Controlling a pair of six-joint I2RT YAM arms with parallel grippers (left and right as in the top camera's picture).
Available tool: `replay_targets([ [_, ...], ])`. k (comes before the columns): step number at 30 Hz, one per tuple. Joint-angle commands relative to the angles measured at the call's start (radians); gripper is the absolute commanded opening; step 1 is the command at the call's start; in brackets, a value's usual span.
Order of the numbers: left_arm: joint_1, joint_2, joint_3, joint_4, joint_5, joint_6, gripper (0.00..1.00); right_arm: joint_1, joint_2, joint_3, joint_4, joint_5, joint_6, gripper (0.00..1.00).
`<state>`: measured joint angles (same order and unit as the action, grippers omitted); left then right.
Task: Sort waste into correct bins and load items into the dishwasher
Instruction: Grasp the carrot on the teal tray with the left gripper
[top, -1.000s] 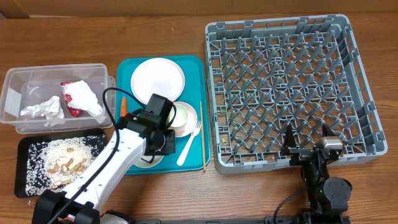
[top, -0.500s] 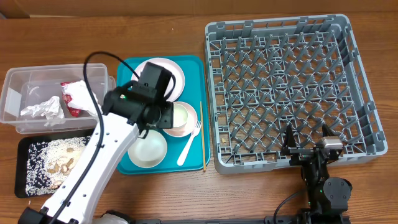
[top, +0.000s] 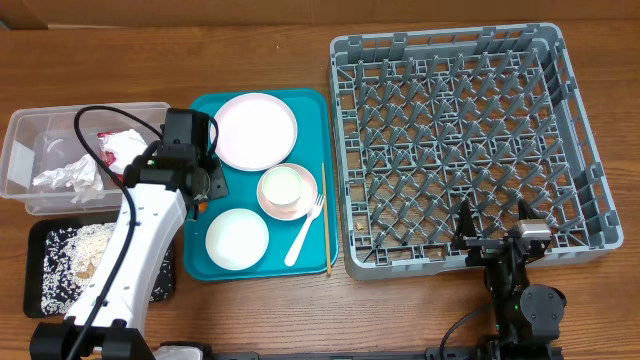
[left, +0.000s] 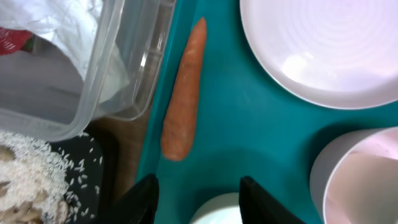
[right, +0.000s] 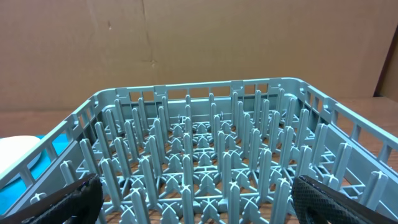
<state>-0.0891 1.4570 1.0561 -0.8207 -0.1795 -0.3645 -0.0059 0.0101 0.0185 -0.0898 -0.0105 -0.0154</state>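
Observation:
An orange carrot (left: 183, 93) lies on the teal tray's left side, next to the clear tub (top: 30, 150); the overhead view hides it under my left arm. My left gripper (left: 202, 205) is open and empty above the tray, just short of the carrot; it also shows in the overhead view (top: 208, 190). The tub holds crumpled white paper (top: 65, 175) and a red-and-white wrapper (top: 120, 150). The black tray (top: 40, 300) holds rice and beige scraps (top: 85, 255). My right gripper (right: 199, 199) is open and empty at the front wall of the grey dish rack (top: 460, 140).
The teal tray (top: 310, 110) carries a large pale plate (top: 255, 130), a pink bowl with a white cup in it (top: 283, 190), a small white bowl (top: 237, 238), a white fork (top: 305, 230) and a chopstick (top: 325, 215). The rack holds no dishes.
My left arm has swung left and back across the teal tray, from over the bowls to its left edge, uncovering the bowls. The right arm has not moved.

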Motion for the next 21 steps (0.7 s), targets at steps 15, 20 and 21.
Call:
replay_targets([
  [15,0.004,0.14,-0.212,0.359,-0.113,-0.025,0.37,-0.003,-0.007,-0.011,0.005,0.009,-0.004,1.0],
  [20,0.004,0.177,-0.212,0.397,-0.121,-0.024,0.4,-0.003,-0.007,-0.011,0.005,0.01,-0.004,1.0],
  [21,0.004,0.177,-0.212,0.402,-0.124,-0.025,0.41,-0.003,-0.007,-0.011,0.005,0.009,-0.004,1.0],
])
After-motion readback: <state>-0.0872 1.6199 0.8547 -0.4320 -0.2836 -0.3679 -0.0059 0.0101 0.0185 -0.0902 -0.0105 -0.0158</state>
